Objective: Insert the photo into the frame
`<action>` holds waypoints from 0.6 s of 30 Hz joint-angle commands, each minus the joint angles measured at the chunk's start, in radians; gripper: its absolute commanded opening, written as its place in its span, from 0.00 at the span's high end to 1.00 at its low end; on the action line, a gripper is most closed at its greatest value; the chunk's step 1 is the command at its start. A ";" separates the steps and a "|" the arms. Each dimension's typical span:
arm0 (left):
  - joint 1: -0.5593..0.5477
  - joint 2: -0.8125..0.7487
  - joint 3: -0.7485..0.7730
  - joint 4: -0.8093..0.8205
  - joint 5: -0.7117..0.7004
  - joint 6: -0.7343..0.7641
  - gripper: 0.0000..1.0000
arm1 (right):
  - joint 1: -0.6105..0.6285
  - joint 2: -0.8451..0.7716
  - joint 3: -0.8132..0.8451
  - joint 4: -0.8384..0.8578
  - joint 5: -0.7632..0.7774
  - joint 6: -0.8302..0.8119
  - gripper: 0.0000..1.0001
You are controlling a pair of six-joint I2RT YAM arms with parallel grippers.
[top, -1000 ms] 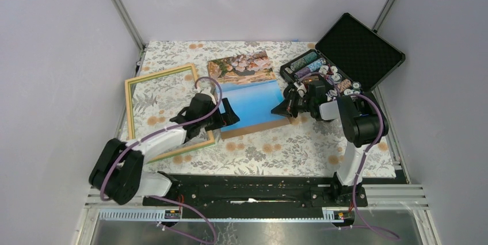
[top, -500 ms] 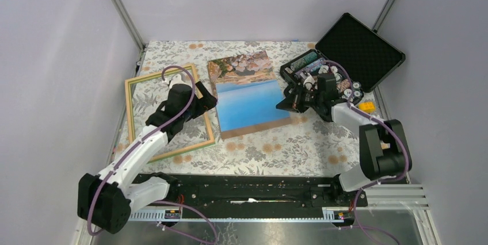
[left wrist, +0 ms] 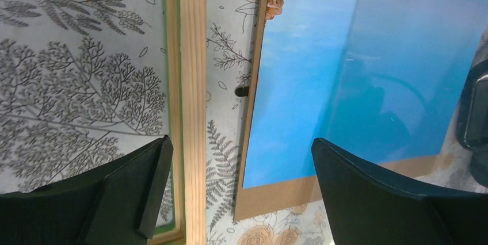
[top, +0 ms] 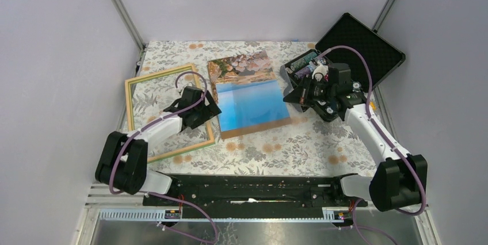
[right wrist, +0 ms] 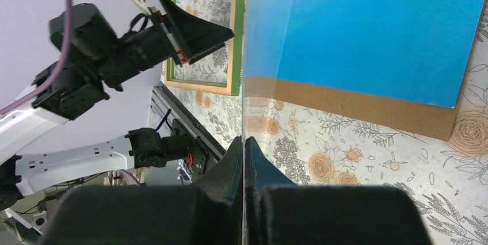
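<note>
Photo (top: 251, 100) unmoved; left end effector (top: 209, 108) wide above frame (top: 130, 110) rail; right end effector (top: 290, 97) closed.

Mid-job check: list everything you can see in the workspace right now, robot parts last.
photo: one, blue sea and tan rocks, centre
backing board: one, brown, under photo
frame: one, green and light wood, left of photo
case: one, black, open, back right
chips: several rows, mixed colours, inside case
yellow object: one, small, near side of case, mostly hidden
tablecloth: one, floral, under everything
left end effector: one, black, open, over gap between frame and photo
right end effector: one, black, shut, at photo's right edge
</note>
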 commanded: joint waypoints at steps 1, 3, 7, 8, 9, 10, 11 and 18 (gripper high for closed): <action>0.005 0.044 -0.016 0.155 0.030 0.031 0.01 | 0.006 -0.039 0.074 -0.070 0.008 -0.028 1.00; 0.005 0.066 -0.031 0.209 0.069 0.030 0.01 | 0.007 -0.041 0.088 -0.078 0.005 -0.028 1.00; -0.009 0.109 -0.051 0.316 0.168 0.017 0.01 | 0.007 -0.046 0.115 -0.088 -0.008 -0.028 1.00; -0.017 0.121 -0.052 0.340 0.187 0.015 0.01 | 0.007 -0.048 0.121 -0.089 -0.014 -0.029 1.00; -0.027 0.132 -0.049 0.355 0.203 0.016 0.01 | 0.007 -0.049 0.128 -0.089 -0.020 -0.028 1.00; -0.039 0.143 -0.040 0.361 0.209 0.021 0.01 | 0.007 -0.049 0.135 -0.090 -0.023 -0.028 1.00; -0.049 0.149 -0.032 0.362 0.212 0.026 0.01 | 0.008 -0.049 0.141 -0.090 -0.022 -0.029 1.00; -0.053 0.036 0.007 0.297 0.195 0.073 0.01 | 0.007 -0.047 0.192 -0.100 -0.014 -0.029 1.00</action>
